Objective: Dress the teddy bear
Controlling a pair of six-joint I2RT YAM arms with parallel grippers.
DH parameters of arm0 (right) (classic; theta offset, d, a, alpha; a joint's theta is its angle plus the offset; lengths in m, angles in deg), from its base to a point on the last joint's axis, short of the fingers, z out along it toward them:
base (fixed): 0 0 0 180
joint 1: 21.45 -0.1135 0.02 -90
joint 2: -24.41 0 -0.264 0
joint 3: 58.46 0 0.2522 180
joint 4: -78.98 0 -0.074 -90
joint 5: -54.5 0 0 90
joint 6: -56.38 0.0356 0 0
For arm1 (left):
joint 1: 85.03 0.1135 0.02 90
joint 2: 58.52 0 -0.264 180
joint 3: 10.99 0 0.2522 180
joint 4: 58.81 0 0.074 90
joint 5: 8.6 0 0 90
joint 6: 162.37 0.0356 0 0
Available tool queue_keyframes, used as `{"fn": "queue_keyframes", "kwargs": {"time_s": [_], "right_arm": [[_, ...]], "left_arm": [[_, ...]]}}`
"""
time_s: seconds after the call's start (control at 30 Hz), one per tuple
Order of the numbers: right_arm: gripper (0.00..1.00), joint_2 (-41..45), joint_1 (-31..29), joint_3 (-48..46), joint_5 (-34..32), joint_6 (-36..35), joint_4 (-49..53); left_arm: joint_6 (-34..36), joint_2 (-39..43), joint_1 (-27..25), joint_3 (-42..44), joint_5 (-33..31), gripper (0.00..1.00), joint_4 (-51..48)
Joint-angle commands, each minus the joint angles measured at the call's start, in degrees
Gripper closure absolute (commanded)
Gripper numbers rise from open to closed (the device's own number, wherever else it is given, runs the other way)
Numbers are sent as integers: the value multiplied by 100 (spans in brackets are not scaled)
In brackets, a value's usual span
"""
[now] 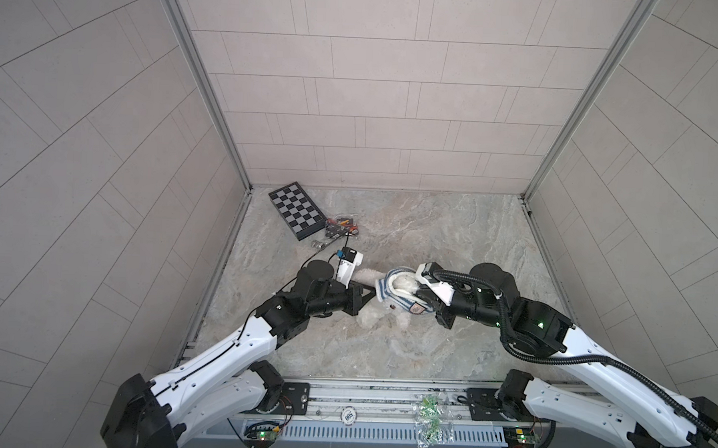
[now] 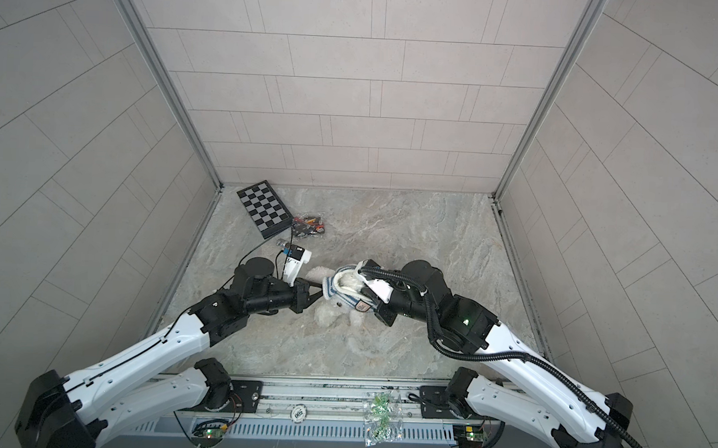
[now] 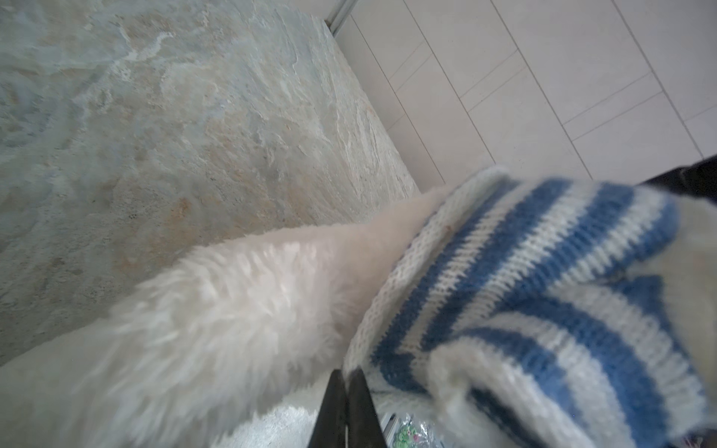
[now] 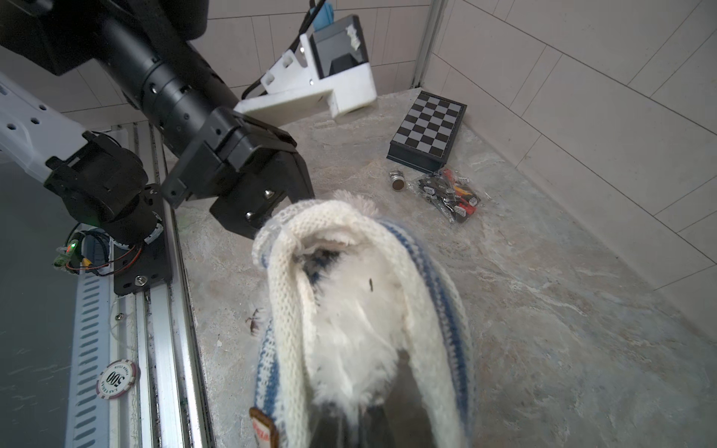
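Left pincer [image 1: 371, 294] [image 3: 345, 384]: fingers drawn together, narrow, pinching the white hem of the striped shirt [image 1: 383, 293] [image 3: 543, 271]. The right wrist view shows the same grip, with the knit edge bunched over the fingertips of this pincer [image 4: 267, 217].

Right pincer [image 4: 399, 391]: closed down, narrow. Its dark fingers sit inside the shirt's stretched opening, half buried in white fur. I cannot tell whether they pinch knit or fur. In both top views the wrist camera mount covers this pincer.

The shirt is held off the table [image 1: 452, 237], pulled into a long loop between the two pincers. Its badge [image 1: 417, 309] is at the right pincer's end.

Teddy bear [image 2: 328, 315] [image 3: 217, 310]: between the two pincers. Its upper part is inside the shirt opening, and its body hangs below the pincers down to the table. One furry limb sticks out just beyond the left pincer's tips.

Well beyond the left pincer, toward the far corner: chessboard [image 1: 295, 210], with a bag of small parts [image 1: 340, 226] and a small metal cylinder [image 4: 397, 181] beside it.
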Motion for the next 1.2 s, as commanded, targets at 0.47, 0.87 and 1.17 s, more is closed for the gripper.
{"fn": "queue_keyframes", "kwargs": {"time_s": [0.47, 0.87, 1.17], "right_arm": [[100, 131, -16, -62, -565, 373, -355], [100, 373, -24, -246, -3, 407, -714], [100, 161, -16, -70, -981, 1355, -661]], "left_arm": [[680, 607, -62, 101, 1215, 100, -302], [1372, 62, 123, -254, -96, 100, -1414], [324, 686, 266, 3, -698, 70, 609]]}}
